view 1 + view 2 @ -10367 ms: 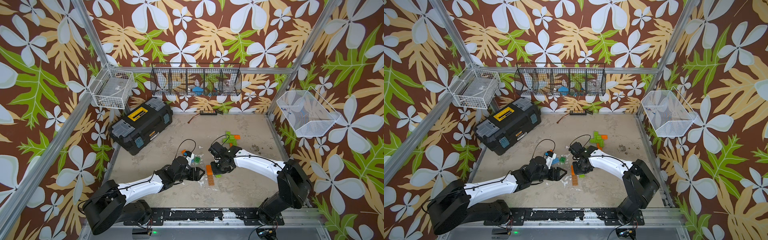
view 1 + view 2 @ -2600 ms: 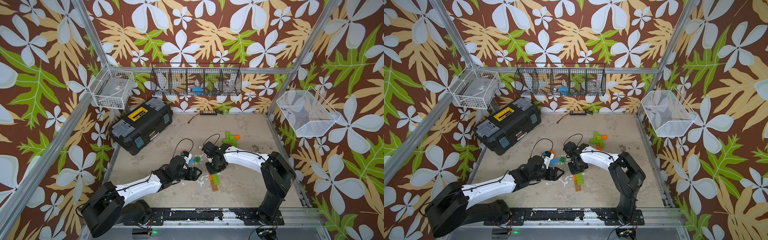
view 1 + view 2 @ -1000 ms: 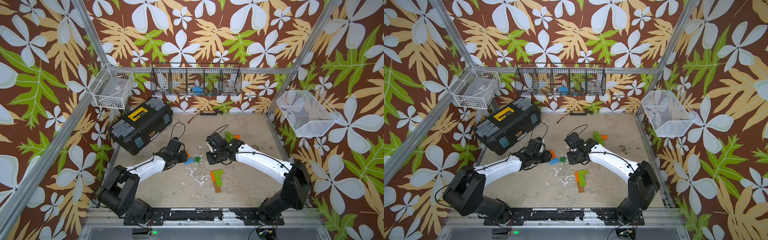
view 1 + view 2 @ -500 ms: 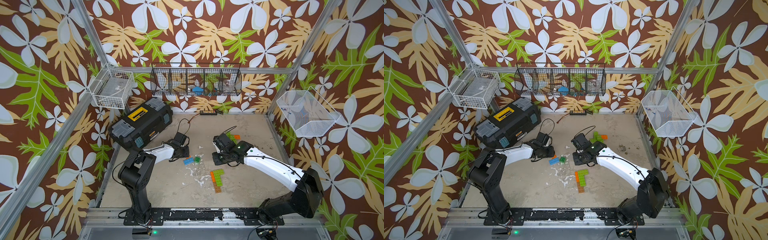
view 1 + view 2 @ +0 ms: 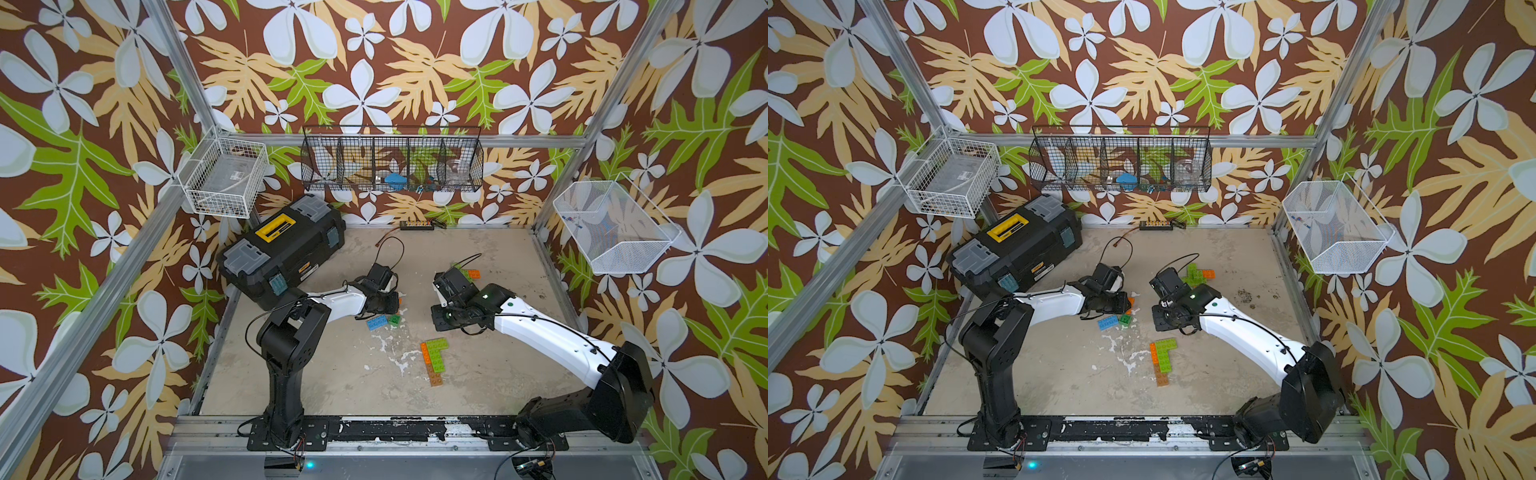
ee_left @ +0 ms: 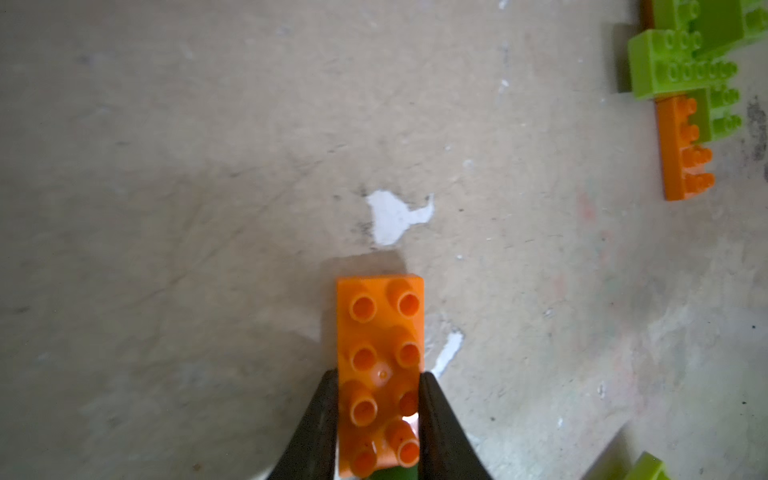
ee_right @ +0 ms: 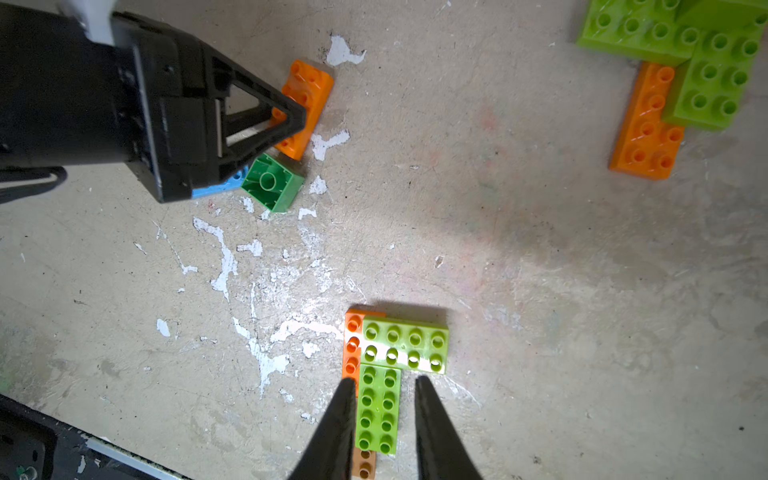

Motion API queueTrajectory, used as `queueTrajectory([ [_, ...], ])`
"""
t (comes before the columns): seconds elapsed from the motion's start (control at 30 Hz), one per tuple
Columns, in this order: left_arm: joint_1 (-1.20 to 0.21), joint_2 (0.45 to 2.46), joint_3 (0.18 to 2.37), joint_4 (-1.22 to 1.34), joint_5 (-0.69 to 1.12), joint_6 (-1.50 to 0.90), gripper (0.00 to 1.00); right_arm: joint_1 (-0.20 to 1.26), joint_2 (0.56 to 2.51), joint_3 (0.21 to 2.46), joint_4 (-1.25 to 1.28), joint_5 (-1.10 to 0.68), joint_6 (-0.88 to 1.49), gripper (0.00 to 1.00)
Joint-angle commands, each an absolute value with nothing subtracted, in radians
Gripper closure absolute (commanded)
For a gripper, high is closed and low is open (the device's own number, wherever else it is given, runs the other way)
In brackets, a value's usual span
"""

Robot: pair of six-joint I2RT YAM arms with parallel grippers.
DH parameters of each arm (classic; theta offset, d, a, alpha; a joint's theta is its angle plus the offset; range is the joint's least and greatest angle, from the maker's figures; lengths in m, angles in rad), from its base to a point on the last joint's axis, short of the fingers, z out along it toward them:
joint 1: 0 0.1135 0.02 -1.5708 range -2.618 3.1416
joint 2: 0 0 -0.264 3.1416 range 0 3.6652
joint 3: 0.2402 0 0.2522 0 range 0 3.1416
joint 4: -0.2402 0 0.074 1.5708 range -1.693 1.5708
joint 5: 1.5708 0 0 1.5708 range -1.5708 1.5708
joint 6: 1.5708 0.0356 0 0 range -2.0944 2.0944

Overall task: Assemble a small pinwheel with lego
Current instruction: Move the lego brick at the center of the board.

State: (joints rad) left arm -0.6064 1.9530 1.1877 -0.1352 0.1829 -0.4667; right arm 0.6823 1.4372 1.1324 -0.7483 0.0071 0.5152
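A: Table (image 5: pixel 332 374) check: what changed?
B: Jaws parted and empty, the right gripper (image 7: pixel 383 379) hovers over the lime-and-orange L-shaped brick assembly (image 5: pixel 436 353). At its eleven o'clock, the left gripper (image 6: pixel 379 374) has just clamped the orange eight-stud plastic brick (image 6: pixel 380 324).
A: Meaning?
B: Probably the next blade, ready to lift.

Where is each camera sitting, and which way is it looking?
Top views: high over the front edge, looking down at the whole table; left arm and right arm show in both.
Left wrist: on the left arm, looking down along the left end effector clamping an orange brick; only its fingers show.
Right wrist: on the right arm, looking down past the right end effector at the lime-and-orange build.
Shared: both wrist views show that orange brick.
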Motion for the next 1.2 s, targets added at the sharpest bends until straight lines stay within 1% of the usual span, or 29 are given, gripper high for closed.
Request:
queueTrajectory([
  [0.0, -0.651, 1.987, 1.215, -0.206, 0.230, -0.491, 0.75, 0.677, 1.431, 1.128, -0.756, 0.033, 0.518, 0.73],
  [0.1, -0.689, 1.982, 1.202, -0.196, 0.226, -0.528, 0.75, 0.664, 1.423, 1.122, -0.768, 0.052, 0.537, 0.73],
  [0.27, -0.724, 1.911, 1.094, -0.112, 0.266, -0.602, 0.73, 0.615, 1.414, 1.090, -0.755, 0.026, 0.560, 0.73],
  [0.47, -0.755, 1.874, 1.058, -0.071, 0.324, -0.612, 0.64, 0.582, 1.426, 1.080, -0.732, -0.021, 0.558, 0.72],
  [0.7, -0.755, 1.833, 1.055, -0.058, 0.378, -0.608, 0.58, 0.581, 1.456, 1.091, -0.727, -0.025, 0.549, 0.72],
  [0.83, -0.755, 1.792, 1.040, -0.043, 0.402, -0.613, 0.50, 0.581, 1.490, 1.109, -0.736, -0.030, 0.550, 0.71],
  [1.0, -0.746, 1.686, 0.978, -0.036, 0.356, -0.605, 0.50, 0.586, 1.520, 1.120, -0.735, -0.045, 0.567, 0.72],
  [1.17, -0.706, 1.510, 0.842, -0.011, 0.300, -0.592, 0.51, 0.626, 1.595, 1.139, -0.675, -0.115, 0.597, 0.74],
])
